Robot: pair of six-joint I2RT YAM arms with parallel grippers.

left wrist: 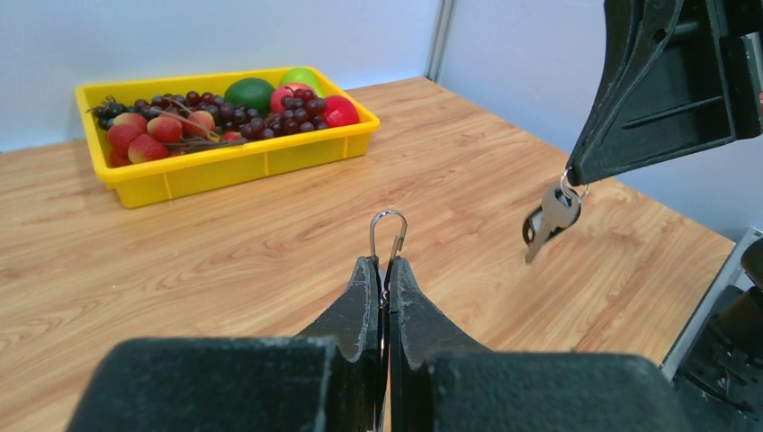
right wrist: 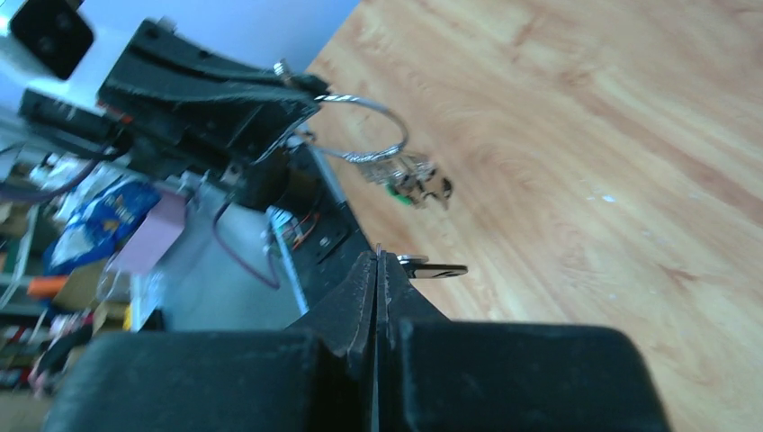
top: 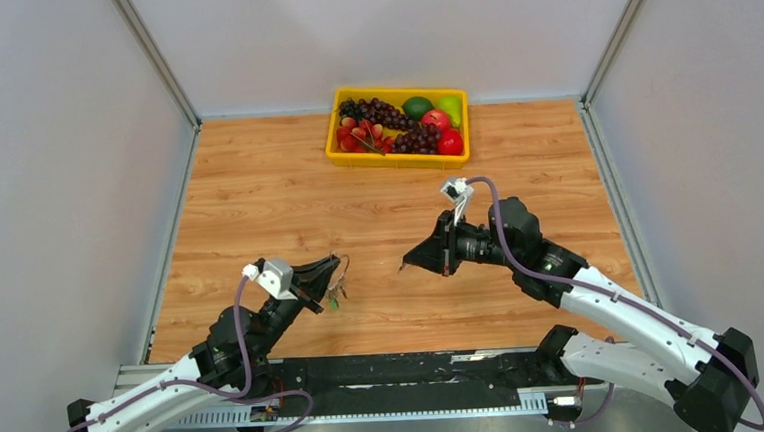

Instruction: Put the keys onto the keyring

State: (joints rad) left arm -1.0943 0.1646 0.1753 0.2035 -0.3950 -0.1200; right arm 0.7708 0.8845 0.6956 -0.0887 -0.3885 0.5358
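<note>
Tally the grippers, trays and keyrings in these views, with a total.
Grippers: 2, the left gripper and right gripper.
Yellow tray: 1, with fruit.
Keyring: 1, held by the left gripper.
Total: 4.
Keys hang from it, too small to count; the right gripper holds at least one more.

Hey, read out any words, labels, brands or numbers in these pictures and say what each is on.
No text can be read anywhere.
Yellow plastic fruit tray: plain, no label.
Blue printed packet beside the table, right wrist view: too blurred to read.
Small dangling metal key: no legible stamp.
</note>
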